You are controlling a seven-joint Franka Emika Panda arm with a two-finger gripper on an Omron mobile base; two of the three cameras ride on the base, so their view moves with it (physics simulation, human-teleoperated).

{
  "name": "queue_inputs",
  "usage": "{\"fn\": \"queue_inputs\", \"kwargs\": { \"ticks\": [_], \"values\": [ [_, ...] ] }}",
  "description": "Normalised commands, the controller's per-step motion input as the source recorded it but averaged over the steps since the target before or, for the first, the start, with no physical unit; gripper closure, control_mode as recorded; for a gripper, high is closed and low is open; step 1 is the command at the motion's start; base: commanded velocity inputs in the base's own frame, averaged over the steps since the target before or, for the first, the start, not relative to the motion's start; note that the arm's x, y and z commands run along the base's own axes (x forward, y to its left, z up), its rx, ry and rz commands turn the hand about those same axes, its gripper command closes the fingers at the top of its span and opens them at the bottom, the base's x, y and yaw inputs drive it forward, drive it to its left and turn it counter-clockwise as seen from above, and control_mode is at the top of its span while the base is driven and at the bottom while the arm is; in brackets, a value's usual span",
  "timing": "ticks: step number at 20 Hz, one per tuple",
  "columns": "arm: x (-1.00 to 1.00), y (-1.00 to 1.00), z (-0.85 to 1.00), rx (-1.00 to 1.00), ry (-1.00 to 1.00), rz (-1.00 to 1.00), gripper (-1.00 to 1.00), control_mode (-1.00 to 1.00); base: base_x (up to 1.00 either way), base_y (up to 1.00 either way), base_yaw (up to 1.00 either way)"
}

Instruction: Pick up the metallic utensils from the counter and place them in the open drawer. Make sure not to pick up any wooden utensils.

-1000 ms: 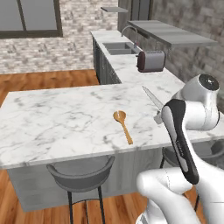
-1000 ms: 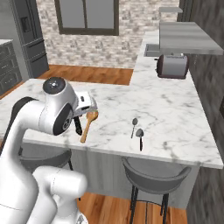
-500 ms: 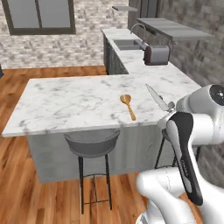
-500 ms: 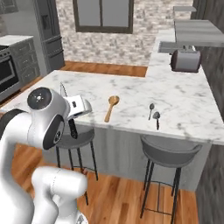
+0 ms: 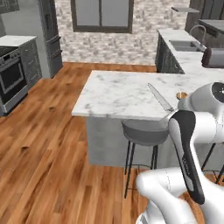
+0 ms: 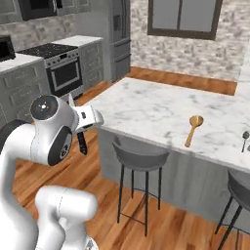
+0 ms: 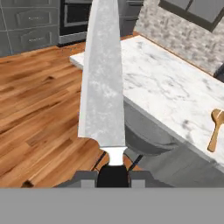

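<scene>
My gripper [image 7: 113, 175] is shut on the black handle of a knife [image 7: 105, 78], one of the metallic utensils. Its long silver blade points away from the hand over the wooden floor. The blade [image 5: 160, 98] rises beside my forearm, and the dark handle [image 6: 82, 143] hangs below the hand. I hold it in the air off the near edge of the counter [image 6: 161, 107], a white marble slab. A slim metal spoon [image 6: 244, 139] lies at the counter's far right. The tan wooden spoon [image 6: 194, 129] lies on the marble, also seen as wooden spoon [image 7: 215, 129]. The open drawer is out of view.
Grey stools [image 6: 139, 154] stand under the counter's near edge, one stool [image 5: 144, 131] just below the knife. A range [image 6: 66, 73] and fridge [image 5: 50, 35] line the left wall. Wooden floor [image 5: 43, 153] stretches wide to the left.
The base has driven and turned left, so the whole scene slid right and the range and fridge came into view. The knife stays in the shut gripper.
</scene>
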Motion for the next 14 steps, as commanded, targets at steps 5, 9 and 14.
{"fn": "queue_inputs", "kwargs": {
  "ticks": [5,9,14],
  "values": [
    [0.00,0.00,0.00,0.00,0.00,0.00,1.00,1.00,0.00,0.41,0.78],
    [0.00,0.00,0.00,0.00,0.00,0.00,1.00,1.00,0.01,0.59,0.66],
    [0.00,0.00,0.00,0.00,0.00,0.00,1.00,1.00,0.20,0.47,0.60]
  ]
}}
